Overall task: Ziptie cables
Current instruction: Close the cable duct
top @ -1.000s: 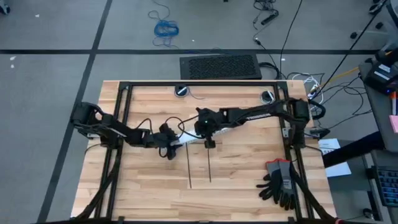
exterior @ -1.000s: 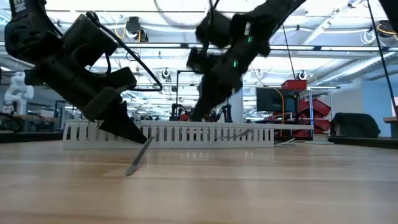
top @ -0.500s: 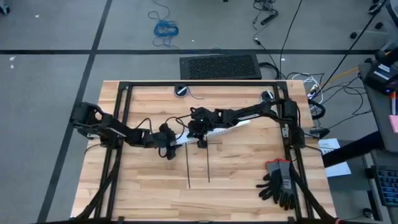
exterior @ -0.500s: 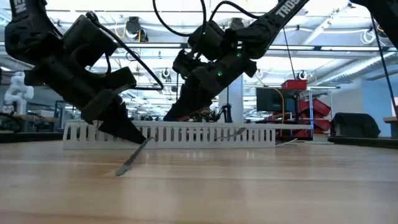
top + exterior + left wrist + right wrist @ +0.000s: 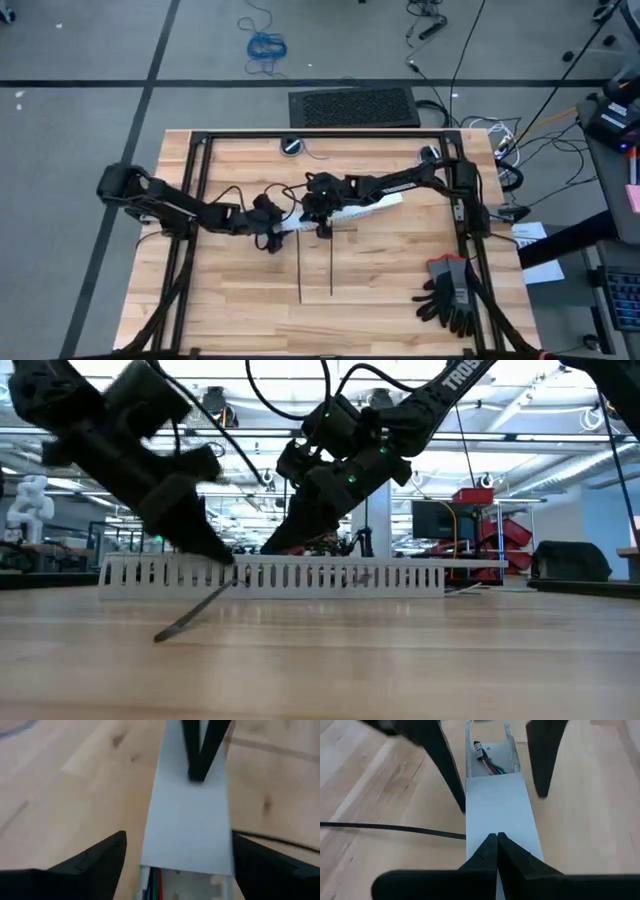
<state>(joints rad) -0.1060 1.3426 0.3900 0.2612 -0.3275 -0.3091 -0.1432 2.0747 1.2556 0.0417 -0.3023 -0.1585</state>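
The cables point(image 5: 487, 762) lie inside the white slotted duct point(image 5: 497, 815) at mid-table, the zipties point(image 5: 315, 265) nearby. The left gripper point(image 5: 492, 765) straddles its end, fingers spread — the right gripper point(image 5: 497, 851), fingertips pressed together, rests on its cover.

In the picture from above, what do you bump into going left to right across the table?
Left claw → first ziptie → second ziptie → black gloves.
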